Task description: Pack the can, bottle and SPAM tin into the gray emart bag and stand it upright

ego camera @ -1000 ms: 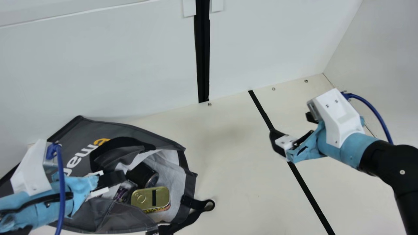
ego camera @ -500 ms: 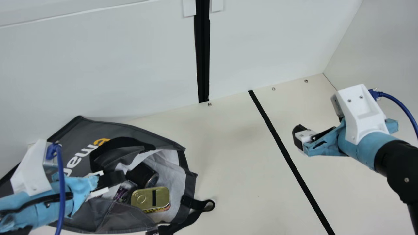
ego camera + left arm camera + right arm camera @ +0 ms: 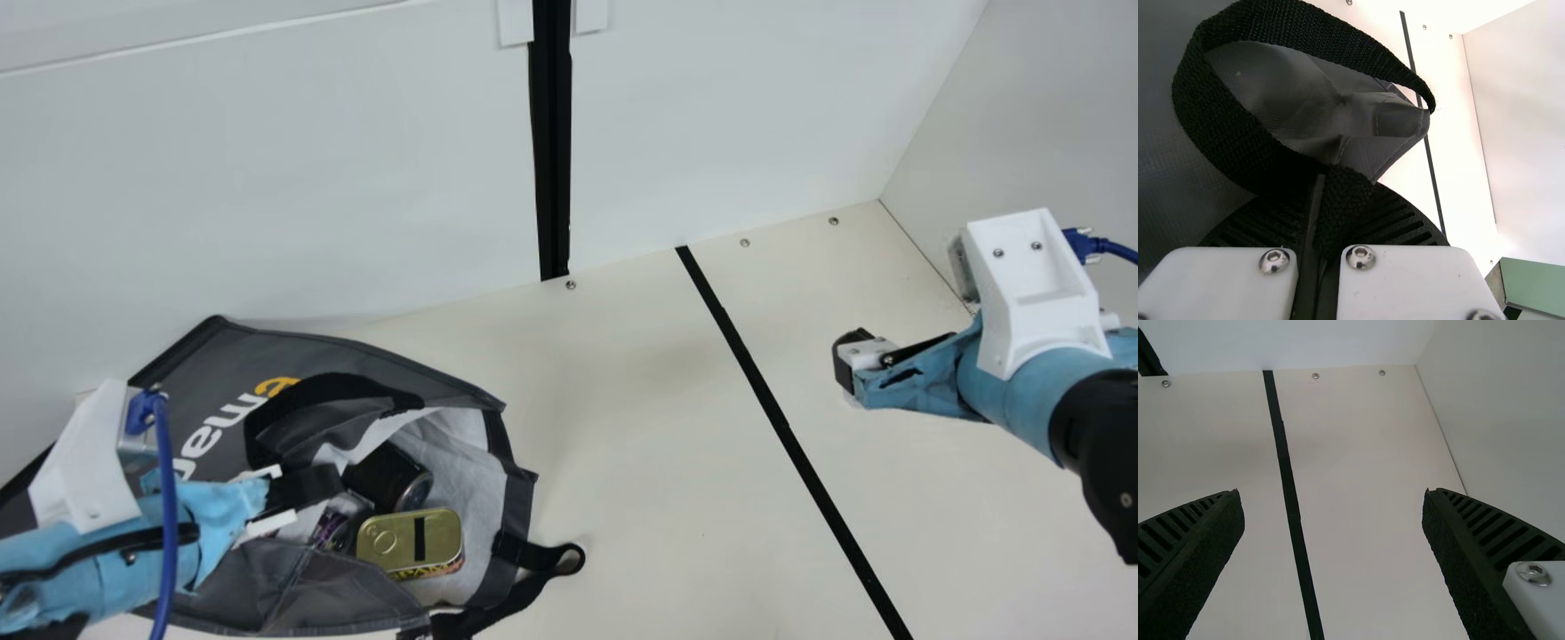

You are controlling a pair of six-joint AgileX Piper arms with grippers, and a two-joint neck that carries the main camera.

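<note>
The gray emart bag [image 3: 329, 591] lies on its side on the counter [image 3: 640, 498]. The SPAM tin [image 3: 409, 540], the black can [image 3: 388, 477] and what looks like the bottle [image 3: 336, 524] are inside, near its open mouth. The left gripper [image 3: 1317, 223] has its fingers pinched on a black strap [image 3: 1195, 100]. The right gripper [image 3: 1331, 497] has its fingers wide apart, with nothing between them.

If just one strap gets pulled, the bag could twist or tip, and the round can might roll out. The floppy sides could fold down too, since the cloth is bendy. The strap is flat and rough, like woven tape. The tin is hard, gold and shiny, with round corners. The bag's inside is pale and crinkly.
</note>
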